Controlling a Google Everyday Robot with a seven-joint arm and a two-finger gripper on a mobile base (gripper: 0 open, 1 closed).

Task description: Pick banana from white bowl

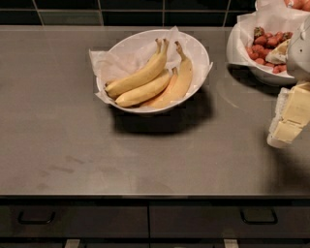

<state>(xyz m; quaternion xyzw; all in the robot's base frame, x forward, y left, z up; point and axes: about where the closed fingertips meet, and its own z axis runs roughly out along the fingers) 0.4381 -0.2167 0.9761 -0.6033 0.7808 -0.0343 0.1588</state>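
Camera view: grey countertop (72, 145) w/ a dark tiled wall (145, 14) behind and drawers (97, 220) below the front edge, each w/ a dark handle (36, 218). The white bowl (140, 109) sits toward the back, approx mid-counter, lined w/ crinkled white paper (111, 60) that sticks out past the rim. Four bananas lie in it side by side, stems pointing to the wall. The banana (138, 75), the longest one, lies on the left of the bunch, resting against its neighbour. A shorter, orange-tinted banana (162, 94) is tucked in the middle.

The gripper (289, 118) hangs at the far right edge of the view, over bare counter, well apart from the white bowl and holding nothing I can see. It's open. Just behind it stands a second bowl (264, 72) w/ strawberries (266, 43).
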